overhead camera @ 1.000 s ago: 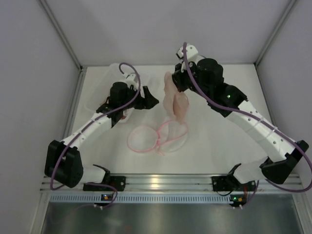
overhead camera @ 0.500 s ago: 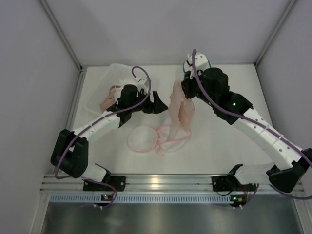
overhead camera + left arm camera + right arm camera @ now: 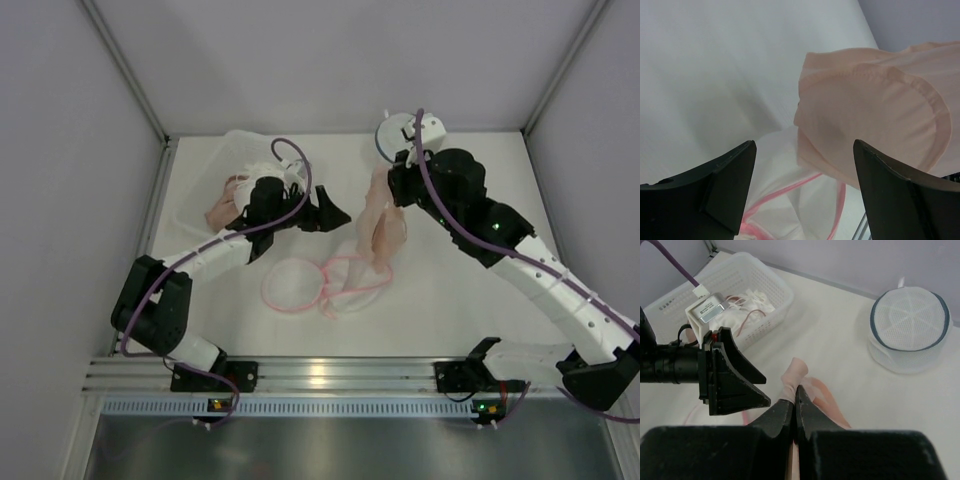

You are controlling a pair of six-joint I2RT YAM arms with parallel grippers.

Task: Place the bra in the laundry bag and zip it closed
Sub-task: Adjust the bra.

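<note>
Hanging from the tightly pinched right gripper [image 3: 795,390], the bra [image 3: 378,225] is soft peach fabric, its long axis running straight down, its lower end over the laundry bag [image 3: 292,286], a flat white mesh pouch with pink rims on the table [image 3: 450,270]. The left gripper [image 3: 335,208] hovers just beside it, jaws spread and empty. Its wrist camera alone shows a rounded cup with a stitched edge; the right wrist camera shows a perforated white plastic basket [image 3: 755,285] and a round, blue-trimmed mesh pod [image 3: 910,325].
</note>
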